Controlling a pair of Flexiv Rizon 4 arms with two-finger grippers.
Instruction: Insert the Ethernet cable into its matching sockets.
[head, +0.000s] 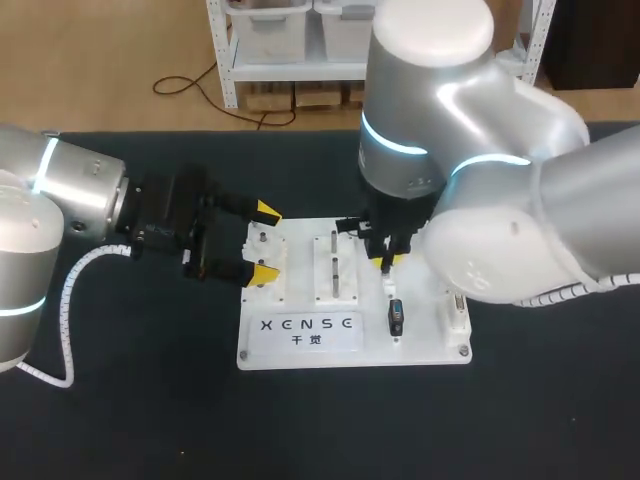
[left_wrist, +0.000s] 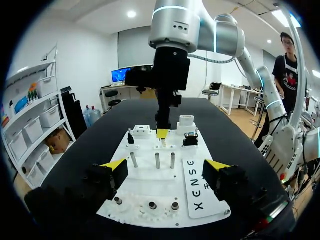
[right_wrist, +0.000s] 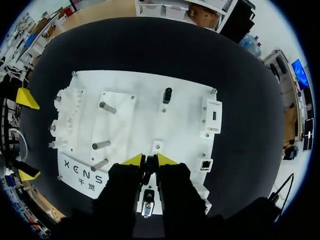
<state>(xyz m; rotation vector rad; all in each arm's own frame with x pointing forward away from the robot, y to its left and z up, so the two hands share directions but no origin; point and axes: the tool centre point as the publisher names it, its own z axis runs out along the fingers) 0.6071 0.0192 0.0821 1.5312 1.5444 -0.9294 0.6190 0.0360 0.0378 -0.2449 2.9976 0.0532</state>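
The right tool (right_wrist: 149, 161), nearly closed, gripped a slim dark plug (right_wrist: 149, 168), probably the cable's, over the board (right_wrist: 180, 130). The left tool (head: 265, 242) gaped empty. Correct practice was squaring the plug above the nearby socket (right_wrist: 206, 164), then pressing straight.

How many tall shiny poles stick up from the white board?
3, in a row across the white board, ahead of the left gripper: one end pole, the middle pole, the other end pole. None looks hidden.

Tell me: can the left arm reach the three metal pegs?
Likely yes: the left gripper is open at the board edge, the pegs stand just ahead, and the right gripper hangs beyond them.
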